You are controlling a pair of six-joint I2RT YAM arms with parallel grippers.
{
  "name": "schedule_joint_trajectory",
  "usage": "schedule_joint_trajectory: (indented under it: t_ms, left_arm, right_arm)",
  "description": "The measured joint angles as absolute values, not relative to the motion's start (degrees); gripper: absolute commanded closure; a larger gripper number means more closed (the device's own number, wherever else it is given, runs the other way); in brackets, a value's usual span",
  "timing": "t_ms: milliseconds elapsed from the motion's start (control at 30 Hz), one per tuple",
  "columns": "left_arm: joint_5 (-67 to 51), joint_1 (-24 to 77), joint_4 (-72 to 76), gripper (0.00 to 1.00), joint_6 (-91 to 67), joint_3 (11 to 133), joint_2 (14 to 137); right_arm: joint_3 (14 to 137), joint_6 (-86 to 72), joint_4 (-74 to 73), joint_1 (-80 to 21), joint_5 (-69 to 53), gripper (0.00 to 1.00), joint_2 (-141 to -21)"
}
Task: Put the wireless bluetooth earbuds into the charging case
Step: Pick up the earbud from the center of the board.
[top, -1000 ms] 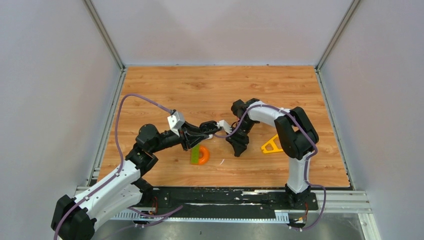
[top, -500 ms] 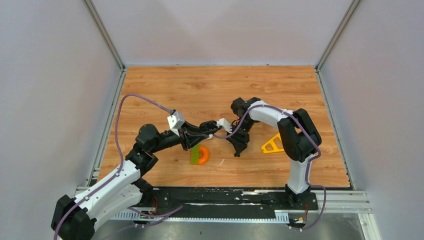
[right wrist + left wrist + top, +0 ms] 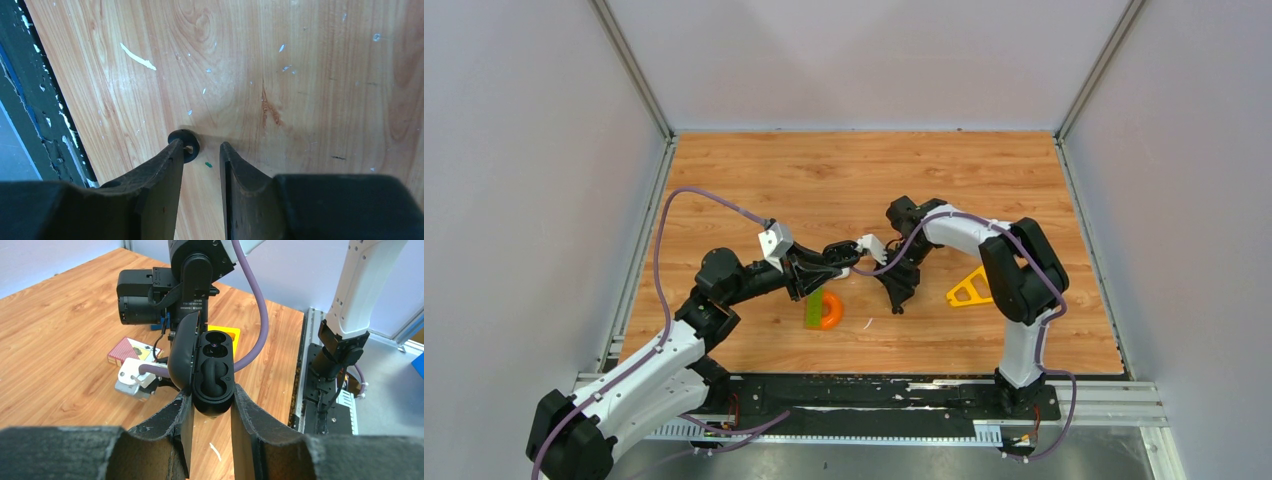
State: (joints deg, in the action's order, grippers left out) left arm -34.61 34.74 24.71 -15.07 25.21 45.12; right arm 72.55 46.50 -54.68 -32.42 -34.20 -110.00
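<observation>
My left gripper (image 3: pixel 212 396) is shut on the lower end of a black charging case (image 3: pixel 213 367), held up above the table with its lid swung open to the left. Its two wells look dark. In the top view the left gripper (image 3: pixel 848 259) reaches toward the middle of the table. My right gripper (image 3: pixel 201 146) points down at a slant close to the wood, jaws open. A small black earbud (image 3: pixel 186 141) lies on the table at the tip of its left finger, outside the gap. In the top view the right gripper (image 3: pixel 897 299) hangs just right of the case.
An orange and green object (image 3: pixel 823 310) lies below the left gripper. A yellow triangular piece (image 3: pixel 968 289) sits by the right arm. A thin white sliver (image 3: pixel 137 56) lies on the wood. A red card box (image 3: pixel 129 350) is on the table beyond the case.
The right arm has shifted slightly, its gripper edging a little left. The left arm holds the case still.
</observation>
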Motion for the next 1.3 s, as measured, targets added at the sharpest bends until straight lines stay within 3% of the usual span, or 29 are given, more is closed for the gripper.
schedule_joint_trajectory:
  t_ms: [700, 1300]
  left_arm:
    - [-34.98, 34.74, 24.51, 0.99, -15.00, 25.23, 44.99]
    - [-28.01, 34.72, 25.23, 1.00, -14.66, 25.23, 38.50]
  right_arm:
    - [69.52, 46.59, -54.57, -32.05, -35.88, 0.66, -108.53]
    - [67.88, 46.76, -54.57, -32.93, -36.12, 0.65, -106.59]
